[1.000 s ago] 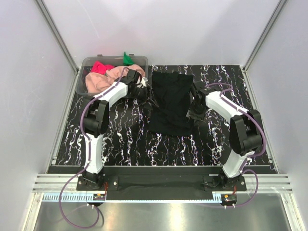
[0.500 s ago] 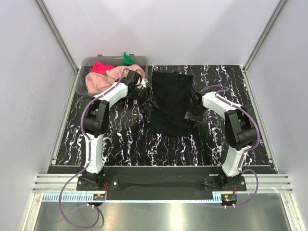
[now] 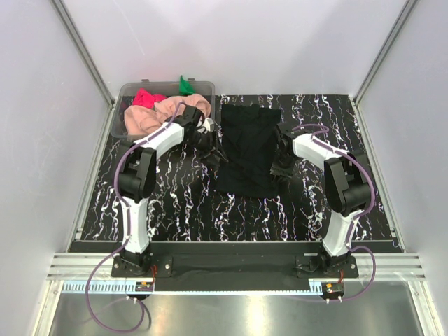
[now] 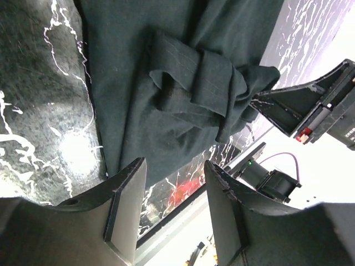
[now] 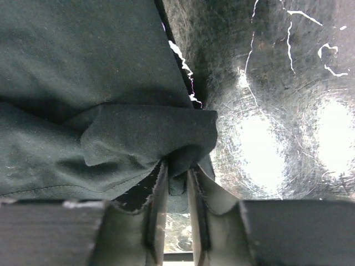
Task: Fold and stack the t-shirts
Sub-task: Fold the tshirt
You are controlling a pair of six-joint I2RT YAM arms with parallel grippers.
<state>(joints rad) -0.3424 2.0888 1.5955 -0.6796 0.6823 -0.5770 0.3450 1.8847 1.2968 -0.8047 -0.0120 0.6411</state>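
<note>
The large black t-shirt [image 3: 246,148] lies spread on the marble table. My left gripper [image 3: 212,143] is open at the shirt's left edge, and its fingers [image 4: 126,205] hold nothing over the black cloth [image 4: 183,83]. My right gripper [image 3: 279,163] is shut on a fold of the black shirt [image 5: 150,138] at its right edge, with cloth pinched between the fingers [image 5: 158,191]. The peach-pink t-shirt [image 3: 150,115], bright pink-red t-shirt [image 3: 145,96] and green t-shirt [image 3: 185,85] sit in the tub.
A clear plastic tub [image 3: 126,91] stands at the back left of the black marble table [image 3: 182,196]. White walls and metal rails enclose the table. The right arm [image 4: 316,105] shows in the left wrist view.
My right gripper has lowered and closed on the shirt's right edge. My left gripper has moved slightly along the shirt's left edge.
</note>
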